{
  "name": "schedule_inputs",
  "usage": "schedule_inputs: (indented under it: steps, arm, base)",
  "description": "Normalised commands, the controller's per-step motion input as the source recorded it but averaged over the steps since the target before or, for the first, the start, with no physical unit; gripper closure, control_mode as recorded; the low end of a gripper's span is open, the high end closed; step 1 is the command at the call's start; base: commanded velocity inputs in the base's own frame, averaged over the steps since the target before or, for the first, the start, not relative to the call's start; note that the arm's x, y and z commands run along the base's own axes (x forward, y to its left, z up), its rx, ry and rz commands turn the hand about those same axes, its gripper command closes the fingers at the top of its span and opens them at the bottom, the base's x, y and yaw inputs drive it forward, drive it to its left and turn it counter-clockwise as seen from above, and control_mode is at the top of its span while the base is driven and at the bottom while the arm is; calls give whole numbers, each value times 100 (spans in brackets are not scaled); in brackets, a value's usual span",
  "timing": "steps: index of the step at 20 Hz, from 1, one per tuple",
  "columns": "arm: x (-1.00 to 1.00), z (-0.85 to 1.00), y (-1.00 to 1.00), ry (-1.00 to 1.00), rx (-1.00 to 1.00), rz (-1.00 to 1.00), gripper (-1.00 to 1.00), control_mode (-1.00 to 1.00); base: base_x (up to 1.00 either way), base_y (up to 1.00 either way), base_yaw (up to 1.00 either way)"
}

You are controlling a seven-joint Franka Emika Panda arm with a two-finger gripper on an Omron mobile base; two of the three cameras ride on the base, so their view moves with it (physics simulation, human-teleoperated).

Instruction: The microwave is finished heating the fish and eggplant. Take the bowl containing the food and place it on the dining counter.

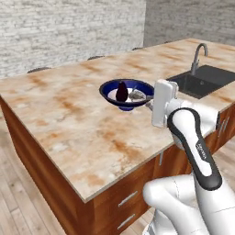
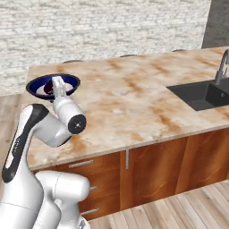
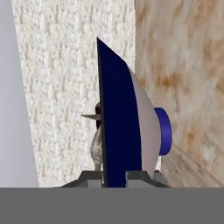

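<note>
End effector (image 3: 114,175) rolled sideways, clamped on bowl (image 1: 111,92) rim above dining counter (image 1: 69,119).

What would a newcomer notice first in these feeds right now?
The blue bowl stands out first against the marbled counter, with the dark eggplant and pale fish inside. The gripper is shut on its near rim. A black sink with a curved faucet sits at the counter's right end.

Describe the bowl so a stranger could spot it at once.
Find the long marbled counter with the black sink. Left of the sink, the gripper pinches the rim of a shallow blue bowl. Its white inside holds a dark eggplant and a pale fish.
</note>
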Motion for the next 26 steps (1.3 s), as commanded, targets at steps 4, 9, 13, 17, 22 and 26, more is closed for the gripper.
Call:
schedule_inputs:
  steps: [4,9,13,17,22,26]
  arm:
    - [92,-58,-29,11,0,74,100,-100]
    - [100,-57,2,11,-6,51,100,-100]
    - [99,-43,37,4,-18,4,100,-100]
    - [100,-57,46,10,-19,2,100,-100]
    - [89,-89,35,15,-17,6,100,-100]
    - [72,-94,34,9,-18,6,100,-100]
  base:
    - [0,0,0]
    - [0,0,0]
    - [0,0,0]
    - [0,0,0]
    - [0,0,0]
    - [0,0,0]
